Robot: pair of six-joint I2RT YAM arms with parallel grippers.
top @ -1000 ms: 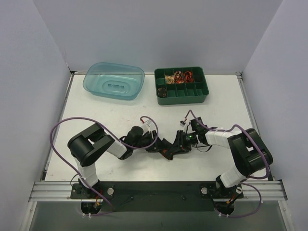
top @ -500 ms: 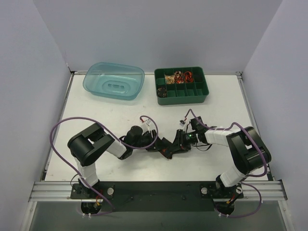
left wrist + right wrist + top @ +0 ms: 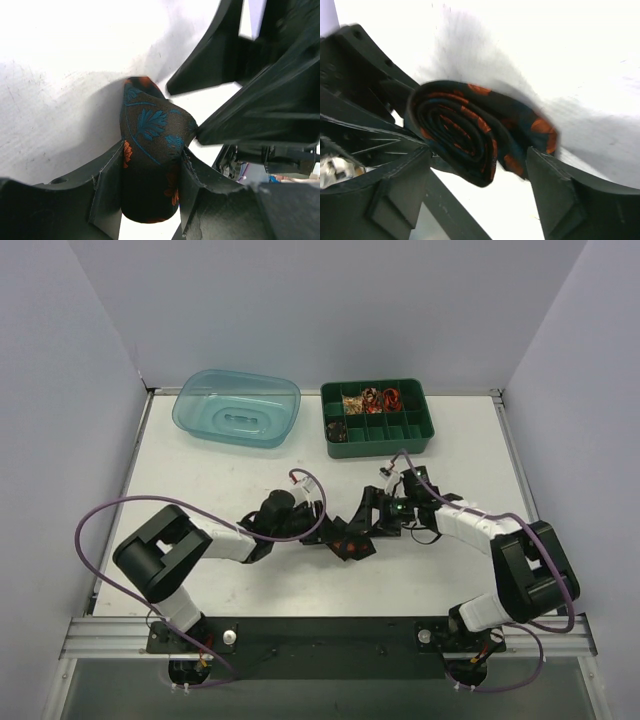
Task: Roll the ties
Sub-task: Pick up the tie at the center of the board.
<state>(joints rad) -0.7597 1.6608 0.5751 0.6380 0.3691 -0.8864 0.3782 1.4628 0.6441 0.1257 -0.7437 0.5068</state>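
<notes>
White, scuffed tabletop [image 3: 200,470] fills your view. Mid-table sits the tie [image 3: 150,125], wound into a spiral roll. Its axis runs from one gripper toward the other, with the coiled end facing your right wrist camera. It is dark woven fabric with teal leaves and orange blotches. Your left gripper [image 3: 150,157] clamps its sides. Your right gripper [image 3: 477,167] straddles it with fingers wide; you cannot tell if it grips.

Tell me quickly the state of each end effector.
Left end effector: closed on the rolled tie.
Right end effector: around that tie; grip cannot be told.
</notes>
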